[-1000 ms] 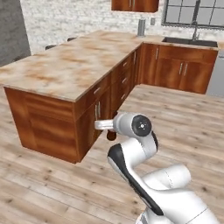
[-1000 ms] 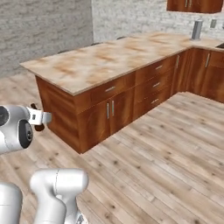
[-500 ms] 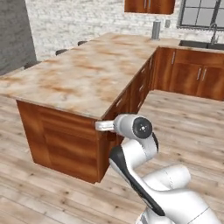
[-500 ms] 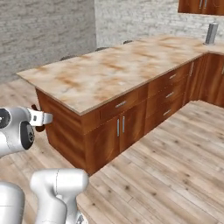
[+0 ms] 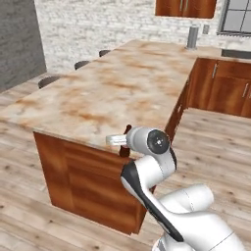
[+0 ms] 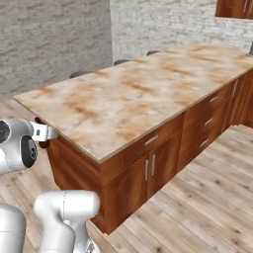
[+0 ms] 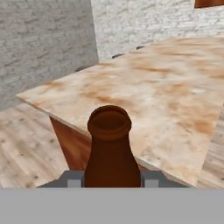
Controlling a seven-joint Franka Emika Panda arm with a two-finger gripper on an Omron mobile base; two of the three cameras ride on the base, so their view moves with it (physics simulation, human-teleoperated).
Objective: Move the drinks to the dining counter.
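Fingers [image 7: 74, 178] of the gripper [image 7: 112, 180] clamp tight around the dark-brown cola bottle [image 7: 110, 151], its round open mouth and smooth neck upright, held just off the near corner of the dining counter [image 7: 175, 100]. No label shows. Beige-and-rust marbled stone tops brown wooden cabinets [image 6: 148, 170]; round stools [image 5: 81, 64] line the counter's far edge.

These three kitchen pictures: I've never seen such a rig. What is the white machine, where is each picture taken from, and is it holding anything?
It is a white jointed robot arm on a driving base. Two pictures come from cameras on that base, behind the arm to its left and right. The third looks along its two-finger hand. The hand is shut on a small dark-brown cola bottle, seen from behind its open neck. Ahead stands the long dining counter with a beige-and-rust marbled stone top over brown wooden cabinets, round stools along its far edge.
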